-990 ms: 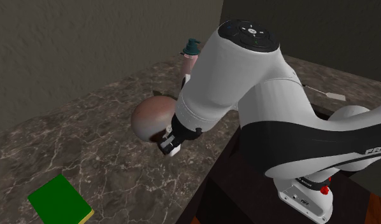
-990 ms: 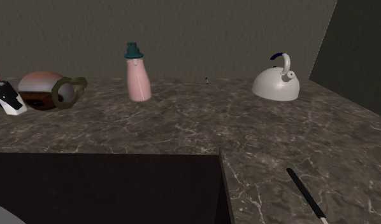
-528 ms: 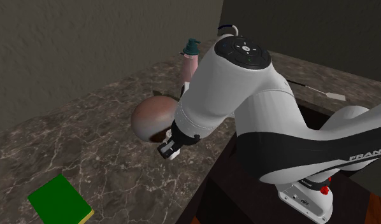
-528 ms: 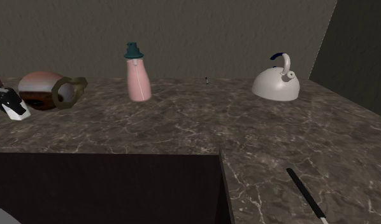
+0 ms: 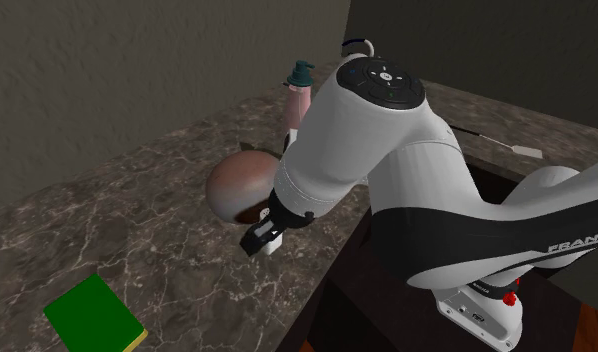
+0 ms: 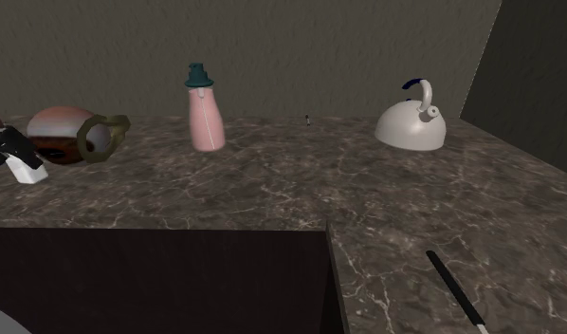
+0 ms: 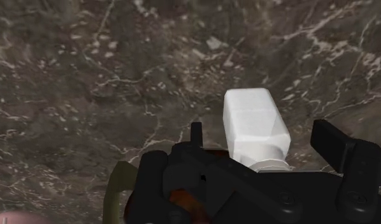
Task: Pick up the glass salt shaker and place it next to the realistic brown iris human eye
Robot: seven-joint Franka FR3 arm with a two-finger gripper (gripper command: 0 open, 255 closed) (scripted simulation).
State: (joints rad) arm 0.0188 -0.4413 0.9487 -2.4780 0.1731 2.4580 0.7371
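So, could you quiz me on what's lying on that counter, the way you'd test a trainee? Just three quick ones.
1. True or false: the white kettle and the pink bottle stand well apart.
2. Which is nearest the eyeball? A) kettle B) white shaker C) pink bottle
3. What colour is the book lying flat?
Key: 1 true; 2 B; 3 green.
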